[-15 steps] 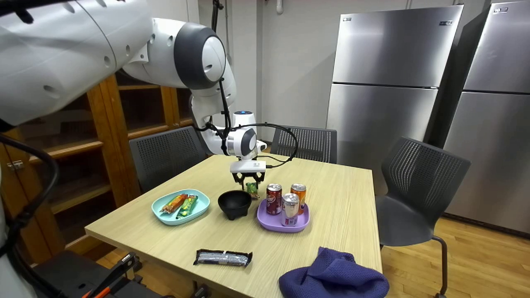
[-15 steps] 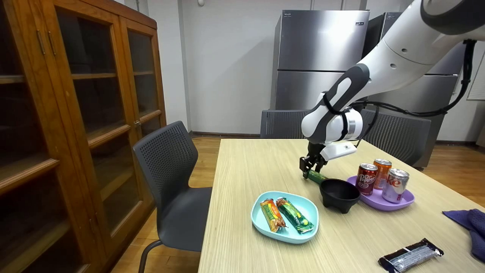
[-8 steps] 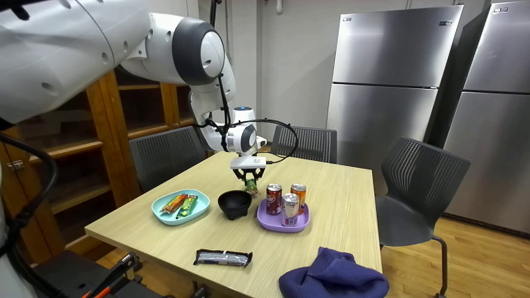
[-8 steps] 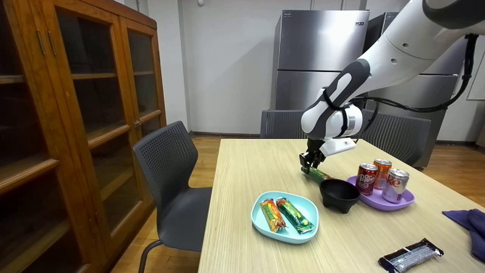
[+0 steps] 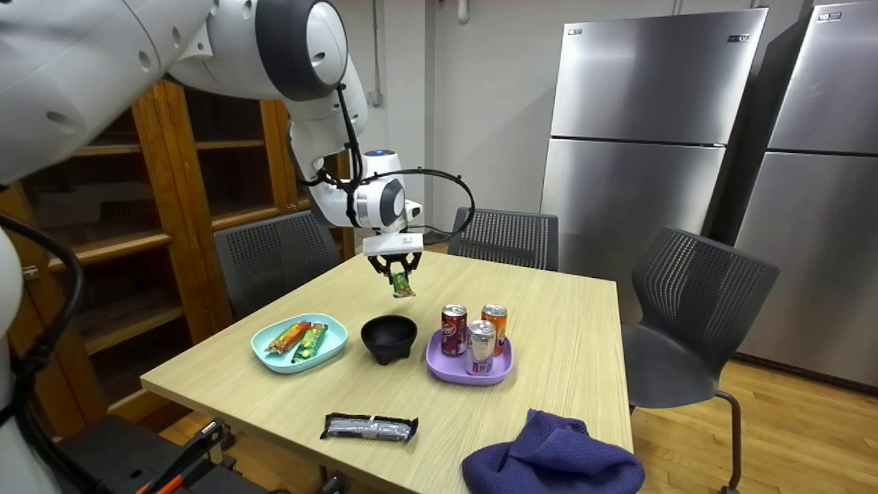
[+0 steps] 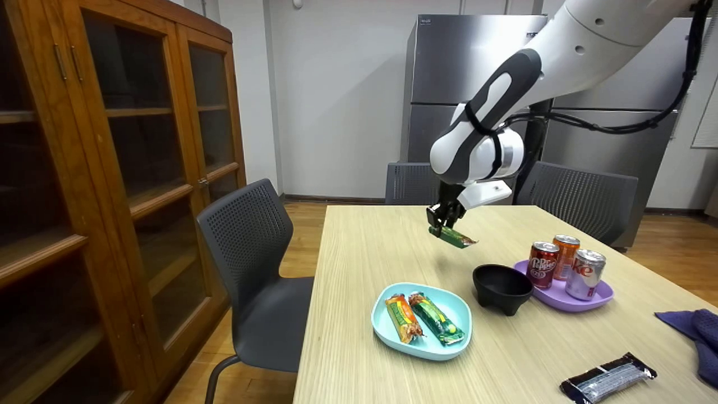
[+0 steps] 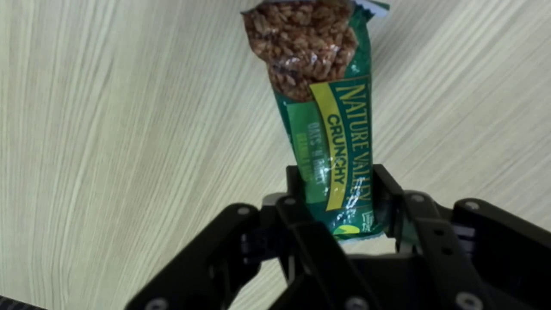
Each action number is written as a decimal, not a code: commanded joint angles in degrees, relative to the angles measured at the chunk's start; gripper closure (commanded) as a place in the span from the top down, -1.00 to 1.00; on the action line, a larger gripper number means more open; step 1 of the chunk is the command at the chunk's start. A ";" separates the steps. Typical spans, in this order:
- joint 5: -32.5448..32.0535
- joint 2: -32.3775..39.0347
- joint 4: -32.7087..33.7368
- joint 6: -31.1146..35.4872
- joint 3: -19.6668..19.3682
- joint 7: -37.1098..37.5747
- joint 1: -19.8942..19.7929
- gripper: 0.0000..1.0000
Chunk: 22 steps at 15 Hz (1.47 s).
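In the wrist view my gripper (image 7: 338, 187) is shut on a green Nature Valley granola bar (image 7: 327, 142), one finger pressed to each long side near its lower end. The brown-printed end sticks out ahead of the fingers. Both exterior views show the held bar (image 5: 402, 285) raised off the table, its free end sloping downward (image 6: 457, 239). A black three-legged bowl (image 5: 389, 337) stands below and nearer the camera. A turquoise plate (image 6: 387, 342) bears an orange-wrapped bar (image 6: 404, 318) and another green bar (image 6: 436, 318).
Beside the bowl, a purple tray (image 5: 446, 370) carries a Dr Pepper can (image 5: 453, 331), an orange can (image 5: 495, 322) and a silver can (image 5: 481, 348). A black-and-silver wrapped bar (image 5: 369, 427) and a dark blue cloth (image 5: 555, 460) lie near the table's front. Chairs (image 6: 252, 269) surround the table.
The gripper has closed on the green bar, which lay on the table behind the bowl, and lifted it. In both exterior views, arm and bar have moved up and somewhat left.
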 commanded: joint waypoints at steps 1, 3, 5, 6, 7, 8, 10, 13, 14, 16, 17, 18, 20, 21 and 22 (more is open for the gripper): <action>-1.50 -7.41 -8.54 0.96 -1.39 3.95 4.03 -0.66; -1.69 -9.99 -11.42 0.59 -1.65 5.98 6.44 -0.66; -1.96 -12.14 -13.91 0.16 -2.02 8.16 8.65 -0.66; -2.31 -13.13 -15.11 0.04 -2.66 9.96 10.18 -0.66; -2.58 -14.02 -16.20 -0.10 -3.09 11.43 11.41 -0.66; -2.89 -14.80 -17.22 -0.22 -3.51 13.04 12.60 -0.66; -3.64 -16.23 -19.21 -0.60 -4.54 16.35 15.11 -0.66; -4.79 -17.91 -22.45 -0.66 -5.85 21.37 18.35 -0.66; -5.13 -18.35 -23.48 -1.02 -6.29 23.20 19.42 -0.66; -5.62 -18.77 -25.32 -1.14 -6.88 26.28 21.17 -0.66; -5.80 -18.79 -26.08 -1.08 -7.25 27.98 22.06 -0.66; -5.64 -18.69 -26.82 -0.94 -7.34 29.38 22.64 -0.66; -5.19 -18.29 -27.85 -0.75 -7.36 31.73 23.56 -0.66; -5.02 -18.14 -28.46 -0.57 -7.34 32.64 23.87 -0.66; -5.05 -17.95 -28.98 -0.50 -7.61 33.90 24.36 -0.66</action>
